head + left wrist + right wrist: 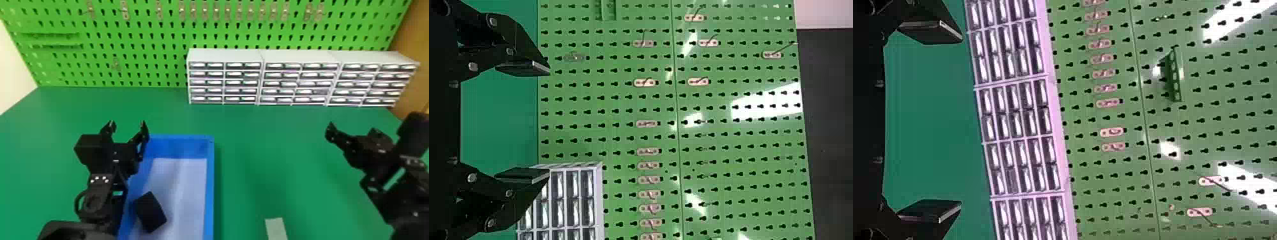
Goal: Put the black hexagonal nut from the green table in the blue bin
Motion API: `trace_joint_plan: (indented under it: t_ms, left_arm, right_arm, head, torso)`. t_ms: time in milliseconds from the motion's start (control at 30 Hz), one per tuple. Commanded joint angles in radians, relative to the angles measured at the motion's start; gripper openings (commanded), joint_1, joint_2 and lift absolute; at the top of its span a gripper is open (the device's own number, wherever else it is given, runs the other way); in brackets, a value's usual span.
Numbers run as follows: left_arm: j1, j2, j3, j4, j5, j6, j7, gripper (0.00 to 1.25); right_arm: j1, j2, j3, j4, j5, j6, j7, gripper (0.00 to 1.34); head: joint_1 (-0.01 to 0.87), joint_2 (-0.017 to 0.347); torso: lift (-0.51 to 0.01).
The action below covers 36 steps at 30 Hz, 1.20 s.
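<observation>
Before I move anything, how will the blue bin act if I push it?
The blue bin would probably slide rather than tip, since it looks broad and sits flat on the green table. Its straight walls suggest it is fairly stiff. I can't tell its weight.

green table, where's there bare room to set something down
A broad bare patch lies between the blue bin and the right gripper, with the drawer cabinets behind and the pale strip in front. Another runs behind the bin to the pegboard. Crowded: near left, where the left gripper and its arm overlap the bin in view.
</observation>
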State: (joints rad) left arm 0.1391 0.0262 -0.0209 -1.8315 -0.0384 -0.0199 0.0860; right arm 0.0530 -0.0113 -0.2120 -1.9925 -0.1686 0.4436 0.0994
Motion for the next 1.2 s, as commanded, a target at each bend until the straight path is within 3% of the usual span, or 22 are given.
trace_joint_plan:
  t_ms: [0,433,633,833,1167]
  left_arm:
    - [0.005,0.000,0.002,0.000,0.005,0.000,0.000,0.73]
    - [0.011,0.000,-0.002,0.000,0.009,-0.002,0.001,0.73]
    - [0.016,0.000,-0.008,0.000,0.008,0.000,0.000,0.73]
    - [0.016,0.000,-0.011,0.000,0.011,0.000,0.000,0.73]
    - [0.013,0.000,-0.016,0.000,0.011,0.000,0.000,0.73]
  right_arm:
    - [0.051,-0.010,0.039,-0.005,0.031,-0.054,-0.015,1.21]
    - [0.148,-0.030,0.144,0.020,0.067,-0.249,-0.178,1.21]
    - [0.160,-0.032,0.184,0.020,0.144,-0.261,-0.225,1.21]
    - [0.154,-0.058,0.258,0.049,0.170,-0.307,-0.313,1.21]
    - [0.140,-0.061,0.289,0.075,0.156,-0.307,-0.317,1.21]
  head:
    - [0.657,0.057]
    - [0.657,0.057]
    - [0.657,0.057]
    - [0.657,0.057]
    - [0.657,0.057]
  torso:
    - [-0.095]
    - [-0.095]
    - [-0.095]
    - [-0.095]
    - [-0.095]
